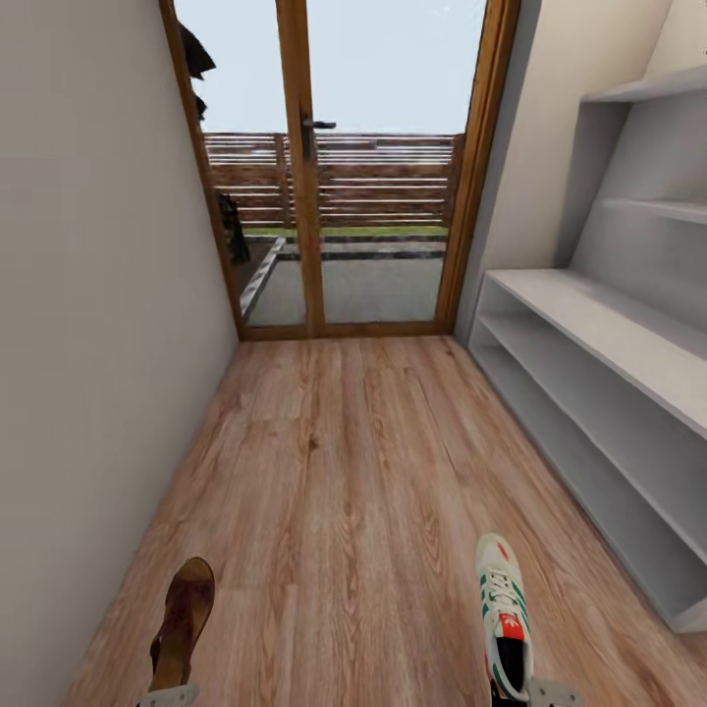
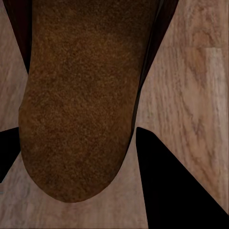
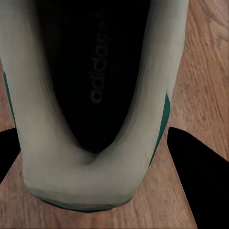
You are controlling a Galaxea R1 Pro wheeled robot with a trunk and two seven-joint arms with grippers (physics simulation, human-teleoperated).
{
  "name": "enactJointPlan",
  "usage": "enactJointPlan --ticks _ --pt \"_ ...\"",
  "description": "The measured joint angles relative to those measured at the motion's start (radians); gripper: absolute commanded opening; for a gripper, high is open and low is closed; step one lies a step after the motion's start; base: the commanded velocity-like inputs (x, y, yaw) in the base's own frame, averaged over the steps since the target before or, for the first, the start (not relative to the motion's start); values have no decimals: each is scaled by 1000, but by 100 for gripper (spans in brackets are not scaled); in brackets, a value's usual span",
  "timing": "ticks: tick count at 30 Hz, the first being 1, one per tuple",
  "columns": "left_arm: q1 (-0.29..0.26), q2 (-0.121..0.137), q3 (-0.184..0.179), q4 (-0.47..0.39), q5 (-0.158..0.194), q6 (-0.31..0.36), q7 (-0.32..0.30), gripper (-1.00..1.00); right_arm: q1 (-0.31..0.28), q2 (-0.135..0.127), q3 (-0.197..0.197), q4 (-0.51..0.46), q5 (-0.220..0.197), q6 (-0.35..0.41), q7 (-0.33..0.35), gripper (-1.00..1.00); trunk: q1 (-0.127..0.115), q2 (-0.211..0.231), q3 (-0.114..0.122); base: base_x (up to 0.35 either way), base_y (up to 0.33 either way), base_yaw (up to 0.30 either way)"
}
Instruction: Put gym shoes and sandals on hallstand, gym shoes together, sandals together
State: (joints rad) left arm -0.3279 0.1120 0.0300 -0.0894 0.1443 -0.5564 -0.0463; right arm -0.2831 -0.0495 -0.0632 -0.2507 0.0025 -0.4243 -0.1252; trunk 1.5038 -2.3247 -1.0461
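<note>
The head view looks down a corridor toward a glazed wooden door [image 1: 314, 167], with light wood-plank floor [image 1: 334, 462] running between a plain wall on the left and the pale grey hallstand [image 1: 599, 393] on the right, its bench top and lower slots bare. At the bottom left, the left gripper [image 1: 169, 696] pinches the heel of a brown sandal [image 1: 182, 621], toe pointing toward the door; in the left wrist view its dark fingers [image 2: 171, 186] flank the sandal's suede-like surface [image 2: 81, 105] above the planks. At the bottom right, the right gripper [image 1: 535, 693] grips the heel of a white gym shoe [image 1: 503, 614] with green stripes; the right wrist view shows its fingers [image 3: 200, 176] either side of the shoe's heel opening [image 3: 95, 86].
</note>
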Motion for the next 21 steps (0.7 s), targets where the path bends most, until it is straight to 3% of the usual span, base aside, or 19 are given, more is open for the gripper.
enactJointPlan --ticks 21 --pt "0 0 -1 0 0 0 0 -100 0 0 0 0 0 0 0 -100 0 0 0 339 115 -234"
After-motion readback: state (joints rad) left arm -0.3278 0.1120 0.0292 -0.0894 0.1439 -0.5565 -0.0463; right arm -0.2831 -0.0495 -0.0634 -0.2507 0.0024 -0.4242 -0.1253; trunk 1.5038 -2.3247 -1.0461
